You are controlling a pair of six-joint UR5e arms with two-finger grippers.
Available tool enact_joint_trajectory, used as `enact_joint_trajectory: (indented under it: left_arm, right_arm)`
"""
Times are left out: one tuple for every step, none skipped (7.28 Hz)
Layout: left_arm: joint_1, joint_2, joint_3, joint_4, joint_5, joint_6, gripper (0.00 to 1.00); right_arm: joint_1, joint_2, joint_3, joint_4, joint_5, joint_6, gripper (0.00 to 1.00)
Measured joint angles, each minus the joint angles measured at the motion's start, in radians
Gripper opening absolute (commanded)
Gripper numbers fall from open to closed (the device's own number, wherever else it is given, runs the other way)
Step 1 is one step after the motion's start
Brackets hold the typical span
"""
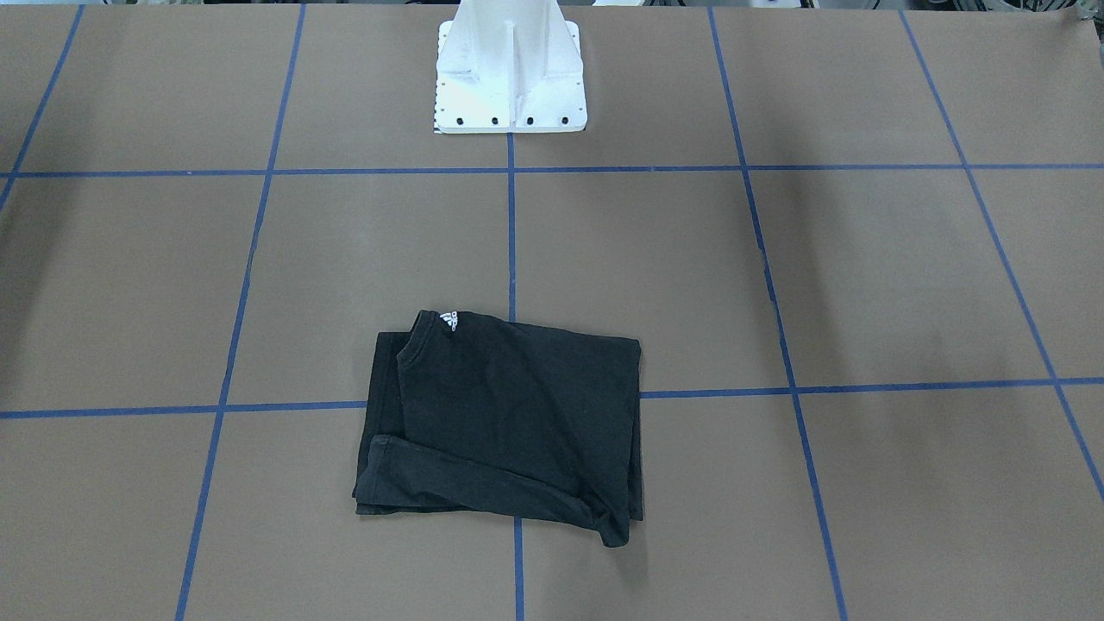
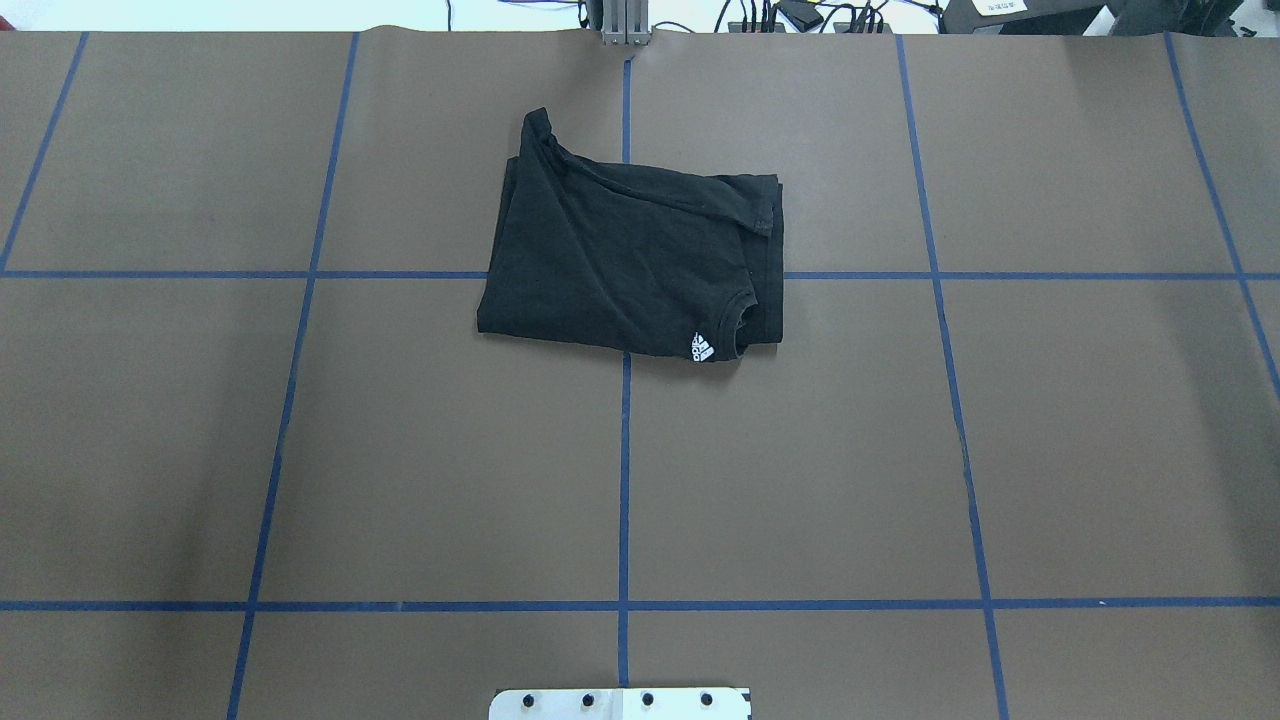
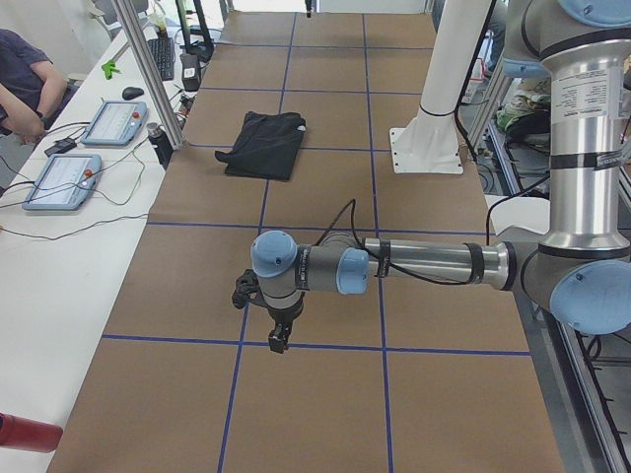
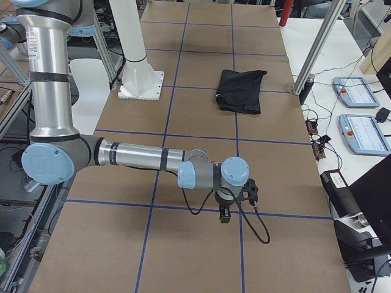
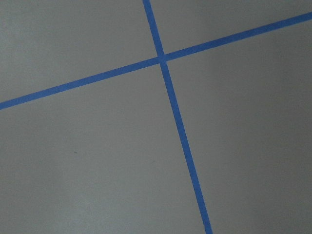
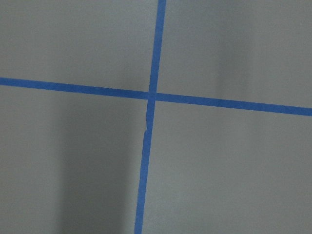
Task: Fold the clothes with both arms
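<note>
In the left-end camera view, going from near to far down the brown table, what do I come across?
The black two-finger left gripper → the folded black short-sleeved T-shirt. The white pedestal base sits about level with the shirt, so I leave it out of the order.

- The overhead view looks nearly straight down from above the table, and the front-facing view looks steeply down from the far side. Both take in the T-shirt [image 2: 620, 260] and the white pedestal [image 1: 509, 78].
- The side views look along the tabletop [image 3: 325, 404] from either end, with the left arm [image 3: 414, 264] near in one and the right arm [image 4: 134, 155] near in the other.
- Both wrist cameras sit close above blue tape crossings [image 5: 162, 59].
</note>
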Motion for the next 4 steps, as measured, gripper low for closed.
enact_joint_trajectory:
  left_arm:
    - [0.0,-0.001,-0.003,0.0,0.0,-0.002,1.0]
    - [0.0,-0.002,-0.007,0.0,0.0,-0.004,1.0]
    - [0.0,-0.003,-0.013,0.0,0.001,-0.006,1.0]
    - [-0.001,-0.004,-0.016,0.0,0.001,-0.007,1.0]
  right_arm:
    - [0.0,-0.013,0.023,-0.003,0.002,0.0,1.0]
    - [0.0,-0.025,0.072,-0.025,0.001,0.0,1.0]
    - [0.0,-0.036,0.145,-0.081,-0.004,0.0,1.0]
    - [0.0,-0.044,0.227,-0.163,-0.008,0.0,1.0]
